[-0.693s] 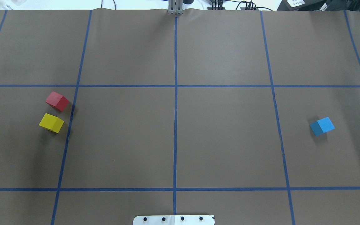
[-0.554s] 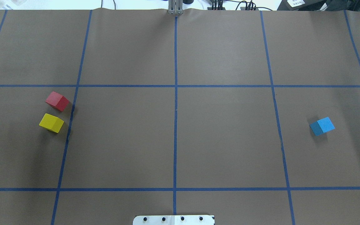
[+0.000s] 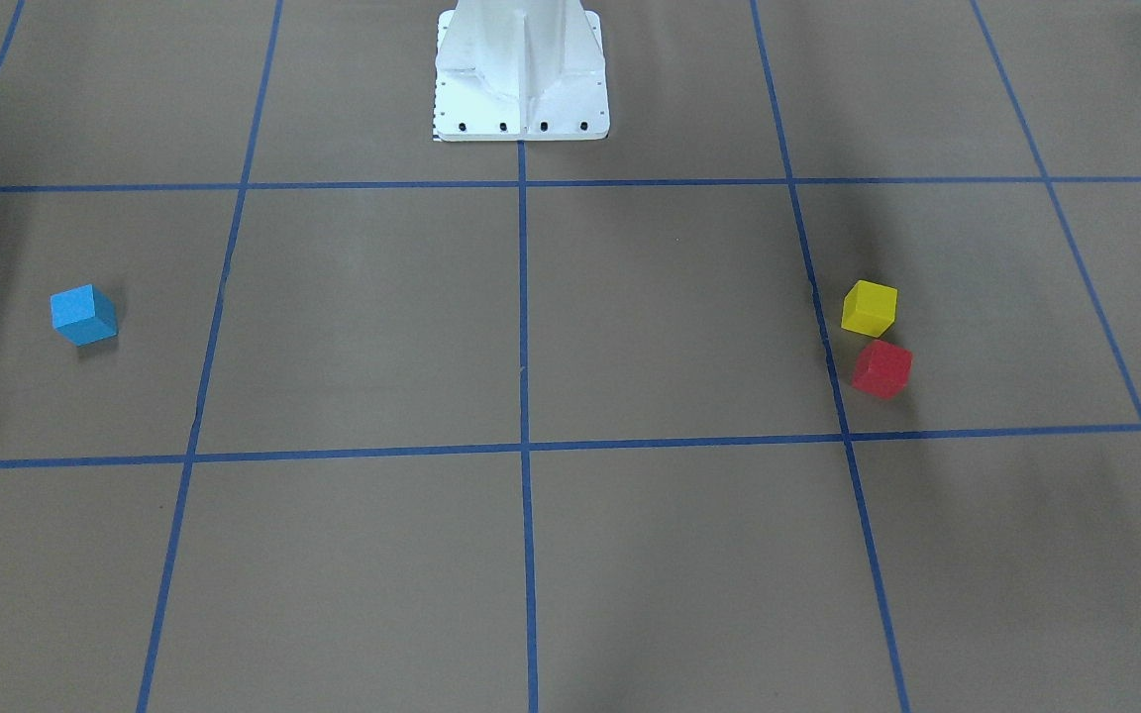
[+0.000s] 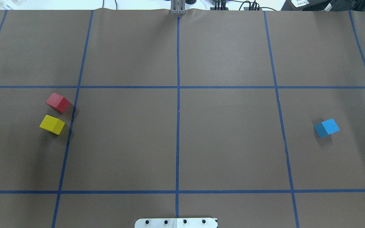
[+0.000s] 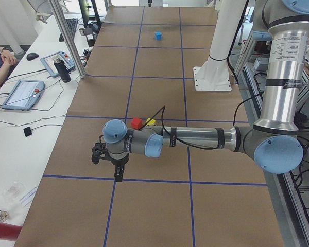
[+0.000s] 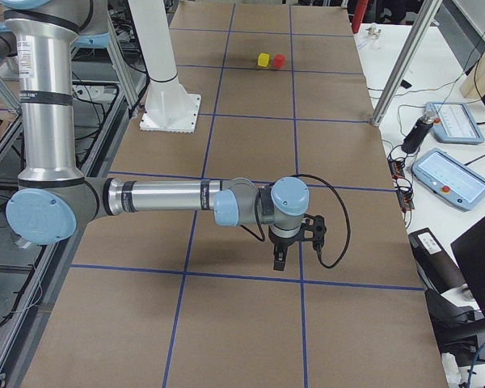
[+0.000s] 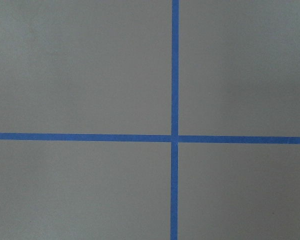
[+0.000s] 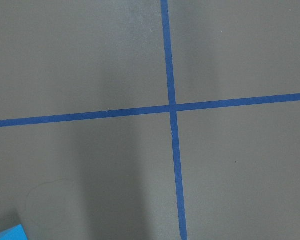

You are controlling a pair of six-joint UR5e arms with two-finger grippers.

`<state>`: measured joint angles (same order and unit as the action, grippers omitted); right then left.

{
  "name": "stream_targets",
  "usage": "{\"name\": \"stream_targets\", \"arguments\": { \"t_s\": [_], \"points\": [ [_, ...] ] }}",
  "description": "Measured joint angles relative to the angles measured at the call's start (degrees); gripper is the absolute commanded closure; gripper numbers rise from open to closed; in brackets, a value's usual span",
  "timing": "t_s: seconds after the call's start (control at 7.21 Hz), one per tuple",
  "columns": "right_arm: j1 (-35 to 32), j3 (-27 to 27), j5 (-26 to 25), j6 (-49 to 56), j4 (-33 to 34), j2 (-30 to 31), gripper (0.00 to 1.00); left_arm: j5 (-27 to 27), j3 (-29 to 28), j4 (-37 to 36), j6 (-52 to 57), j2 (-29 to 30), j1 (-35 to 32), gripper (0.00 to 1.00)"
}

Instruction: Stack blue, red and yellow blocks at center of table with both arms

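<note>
A red block [image 4: 58, 102] and a yellow block [image 4: 52, 124] lie close together on the left part of the table. A blue block [image 4: 326, 128] lies alone on the right part. Its corner shows at the bottom left of the right wrist view [image 8: 7, 234]. My left gripper [image 5: 117, 175] shows only in the exterior left view, pointing down over a tape crossing, nearer that camera than the red and yellow blocks. My right gripper [image 6: 279, 260] shows in the exterior right view and, small, at the top edge of the exterior left view, above the table at the blue block's end. I cannot tell whether either is open.
The brown table cover [image 4: 227, 142] carries a grid of blue tape lines. The white robot base [image 3: 521, 69] stands at the table's near middle edge. Side tables hold tablets [image 6: 453, 176] and cables. Metal posts [image 5: 67, 38] stand by the far edge.
</note>
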<state>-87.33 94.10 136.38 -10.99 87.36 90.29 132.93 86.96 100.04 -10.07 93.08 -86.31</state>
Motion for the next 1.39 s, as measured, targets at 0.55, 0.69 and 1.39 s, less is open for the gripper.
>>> {"name": "stream_targets", "arguments": {
  "t_s": [0.55, 0.69, 1.39],
  "points": [
    [3.57, 0.87, 0.17, -0.16, 0.06, -5.34, 0.0, 0.29, 3.34, 0.07, -0.07, 1.23, 0.15, 0.0],
    [5.25, 0.72, 0.26, -0.16, -0.22, -5.79, 0.0, 0.22, 3.84, 0.07, -0.07, 2.01, 0.31, 0.0],
    [19.23, 2.73, 0.76, -5.36, -7.06, -5.45, 0.0, 0.3, 2.97, 0.37, -0.52, 3.04, 0.51, 0.0]
  ]
}}
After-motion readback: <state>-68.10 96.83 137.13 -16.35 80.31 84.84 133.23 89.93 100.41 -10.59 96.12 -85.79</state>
